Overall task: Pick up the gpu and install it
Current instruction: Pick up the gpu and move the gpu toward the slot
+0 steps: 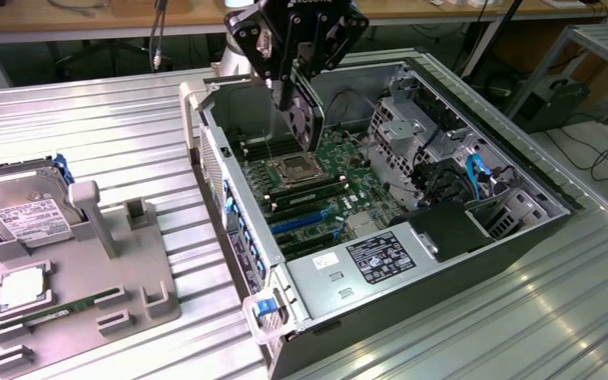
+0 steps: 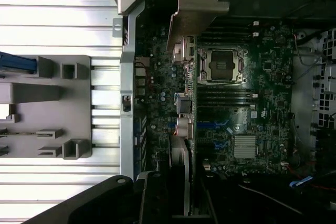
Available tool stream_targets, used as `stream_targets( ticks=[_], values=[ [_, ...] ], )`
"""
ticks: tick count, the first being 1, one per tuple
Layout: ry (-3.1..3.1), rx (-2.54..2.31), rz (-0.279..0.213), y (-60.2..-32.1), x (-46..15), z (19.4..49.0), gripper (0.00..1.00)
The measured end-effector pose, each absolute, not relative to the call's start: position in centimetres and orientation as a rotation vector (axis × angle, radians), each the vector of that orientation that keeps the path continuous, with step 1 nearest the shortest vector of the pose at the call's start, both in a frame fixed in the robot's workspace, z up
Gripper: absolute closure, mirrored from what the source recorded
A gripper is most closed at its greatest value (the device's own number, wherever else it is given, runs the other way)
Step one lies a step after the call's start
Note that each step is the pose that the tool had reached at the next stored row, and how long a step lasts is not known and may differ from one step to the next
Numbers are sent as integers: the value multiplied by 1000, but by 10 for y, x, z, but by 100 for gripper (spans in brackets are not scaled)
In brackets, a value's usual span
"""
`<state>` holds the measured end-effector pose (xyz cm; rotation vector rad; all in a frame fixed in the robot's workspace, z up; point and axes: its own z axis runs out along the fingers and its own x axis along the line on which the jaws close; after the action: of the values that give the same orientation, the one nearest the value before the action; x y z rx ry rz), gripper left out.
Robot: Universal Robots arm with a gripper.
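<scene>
The gpu (image 1: 306, 119) is held on edge in the upper middle of the exterior view, clamped between the fingers of the gripper (image 1: 291, 83). It is hung over the motherboard (image 1: 331, 190) inside the open case (image 1: 442, 289). Its silver bracket (image 2: 195, 9) is seen in the wrist view. A tray (image 1: 104, 261) with a hard drive (image 1: 19, 210) is set at the exterior view's left.

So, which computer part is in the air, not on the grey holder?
The gpu: the gripper holds it on edge over the open case, while hard drive and memory stick rest on the holder.
</scene>
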<state>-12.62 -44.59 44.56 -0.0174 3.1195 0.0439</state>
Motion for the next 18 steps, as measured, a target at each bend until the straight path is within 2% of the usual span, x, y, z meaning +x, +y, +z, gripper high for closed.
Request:
stream_targets(
  ticks=[18],
  values=[
    [3120, -17, 44, -446, -101, 445, 73]
  ],
)
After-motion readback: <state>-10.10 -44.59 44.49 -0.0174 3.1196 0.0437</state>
